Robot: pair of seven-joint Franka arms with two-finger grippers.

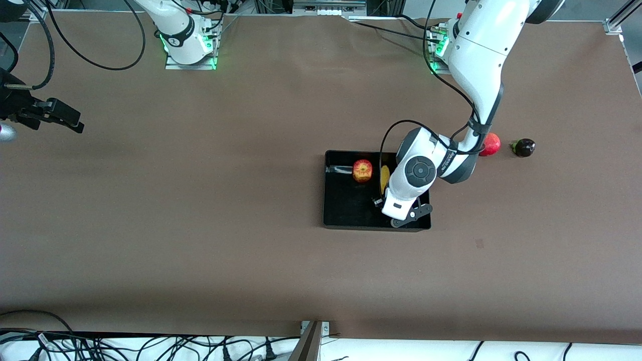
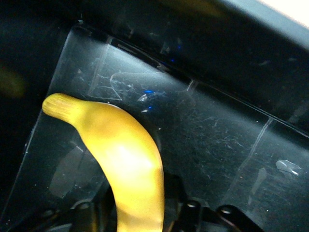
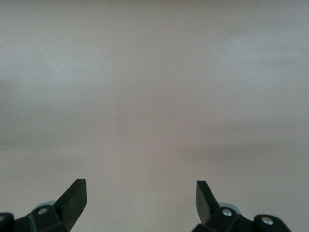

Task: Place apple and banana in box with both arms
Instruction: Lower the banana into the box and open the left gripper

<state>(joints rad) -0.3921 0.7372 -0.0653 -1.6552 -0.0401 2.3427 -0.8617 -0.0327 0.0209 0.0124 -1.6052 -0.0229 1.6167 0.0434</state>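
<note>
Releasing the banana [image 2: 126, 169] at its lower end, the left gripper [image 2: 140, 217] sits low inside the box [image 1: 346, 210]; in the left wrist view the fingers [image 2: 190, 212] flank the fruit on both sides, clear of it as far as can be told. The banana's long axis runs straight out from the fingers, stem tip leading, toward the box wall on the robots' side. Its body appears to rest on, or just above, the scratched glossy floor; contact is hard to confirm. Front view: only a sliver of banana shows beside the left arm's wrist. The apple [image 1: 362, 170] already lies in the box, close beside the banana, toward the right arm's end. Judgement: the task is nearly complete, needing only the rest of the release and a straight lift, with care not to nudge the apple. The right gripper [image 3: 140, 203] waits over bare table [image 1: 200, 225] at its own end, fingers spread wide, holding nothing. A red fruit [image 1: 491, 144] and a dark fruit [image 1: 524, 147] lie outside the box.
</note>
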